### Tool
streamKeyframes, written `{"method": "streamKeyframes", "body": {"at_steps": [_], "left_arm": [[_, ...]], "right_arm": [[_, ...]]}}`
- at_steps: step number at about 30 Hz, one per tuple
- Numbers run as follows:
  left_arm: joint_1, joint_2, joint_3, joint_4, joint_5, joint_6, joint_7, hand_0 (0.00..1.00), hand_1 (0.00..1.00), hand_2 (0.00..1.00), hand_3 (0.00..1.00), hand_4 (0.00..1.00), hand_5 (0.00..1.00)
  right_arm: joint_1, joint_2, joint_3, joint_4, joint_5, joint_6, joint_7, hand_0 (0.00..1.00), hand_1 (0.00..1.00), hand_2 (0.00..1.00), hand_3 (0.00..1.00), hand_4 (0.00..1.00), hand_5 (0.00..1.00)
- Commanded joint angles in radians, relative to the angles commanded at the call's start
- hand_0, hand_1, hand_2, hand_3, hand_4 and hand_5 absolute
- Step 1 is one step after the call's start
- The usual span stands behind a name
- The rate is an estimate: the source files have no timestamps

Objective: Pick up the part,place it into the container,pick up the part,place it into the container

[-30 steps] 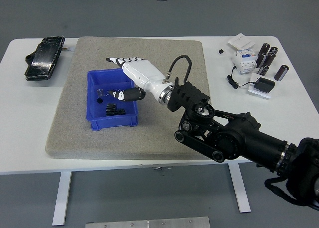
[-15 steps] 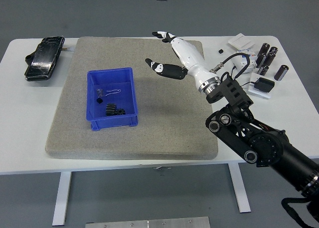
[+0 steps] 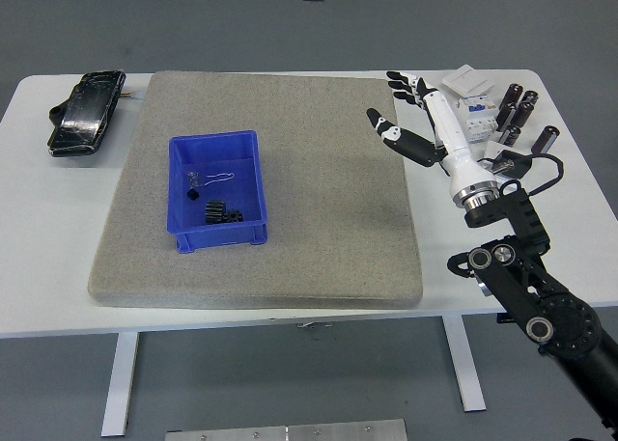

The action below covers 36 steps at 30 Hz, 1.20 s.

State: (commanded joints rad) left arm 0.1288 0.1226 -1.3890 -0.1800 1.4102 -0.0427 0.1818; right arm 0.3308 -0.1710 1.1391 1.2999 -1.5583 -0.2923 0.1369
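Right hand (image 3: 417,123) hovers empty, fingers spread wide, above the grey mat's (image 3: 290,258) right edge; small black parts (image 3: 521,113) stand just beyond and right of it, likely light, stiff, smooth, so pinch the sides; white boxes (image 3: 473,113) crowd them; blue bin (image 3: 215,190) sits well left.

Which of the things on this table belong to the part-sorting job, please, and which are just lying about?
Job: blue container on the grey mat, small black parts inside it, dark cylinders at the far right, right hand open above the mat's right edge.

Lying about: black pouch, white boxes.
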Motion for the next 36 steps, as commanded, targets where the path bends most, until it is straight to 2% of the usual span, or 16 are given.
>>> {"method": "streamKeyframes", "body": {"at_steps": [6, 13, 22, 36], "left_arm": [[-0.002, 0.008, -0.004, 0.0, 0.002, 0.001, 0.002, 0.665, 0.665, 0.643, 0.596, 0.681, 0.407], [-0.002, 0.013, 0.001, 0.0, -0.001, 0.0, -0.001, 0.666, 0.665, 0.642, 0.596, 0.682, 0.408], [0.013, 0.009, -0.001, 0.0, -0.02, 0.004, -0.004, 0.666, 0.665, 0.642, 0.596, 0.685, 0.409], [-0.011, 0.012, 0.001, 0.0, -0.021, 0.001, -0.032, 0.666, 0.665, 0.644, 0.602, 0.685, 0.409]], "right_arm": [[-0.106, -0.008, 0.027, 0.031, 0.109, 0.0, 0.052, 0.843, 0.809, 0.814, 0.849, 0.773, 0.478], [-0.178, -0.015, 0.036, 0.045, 0.25, 0.019, 0.111, 0.843, 0.801, 0.813, 0.845, 0.792, 0.485], [-0.21, -0.004, 0.049, 0.083, 0.423, 0.031, 0.164, 0.833, 0.788, 0.788, 0.825, 0.801, 0.49], [-0.208, -0.017, 0.06, 0.122, 0.435, 0.041, 0.144, 0.83, 0.774, 0.79, 0.823, 0.803, 0.484]]}}
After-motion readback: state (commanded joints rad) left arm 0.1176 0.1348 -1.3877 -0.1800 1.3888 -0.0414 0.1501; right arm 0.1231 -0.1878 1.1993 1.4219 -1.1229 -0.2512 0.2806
